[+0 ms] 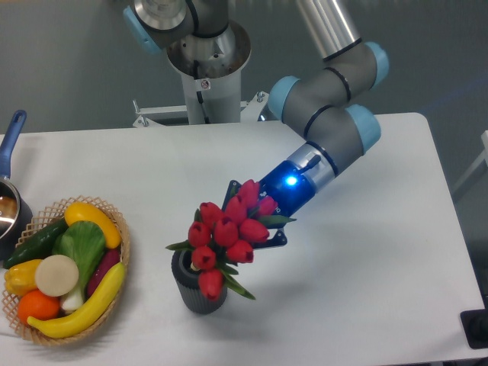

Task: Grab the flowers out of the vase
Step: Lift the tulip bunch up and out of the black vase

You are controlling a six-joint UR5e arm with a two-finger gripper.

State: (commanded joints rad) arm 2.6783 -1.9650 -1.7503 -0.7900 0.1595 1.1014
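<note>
My gripper (255, 217) sits behind the flowers (227, 232); can't tell if the jaws are actually pinching them. Bunch leans over the vase (197, 288), stems hidden. Risk: weak grip slips, or stems snag and tip the vase.
</note>
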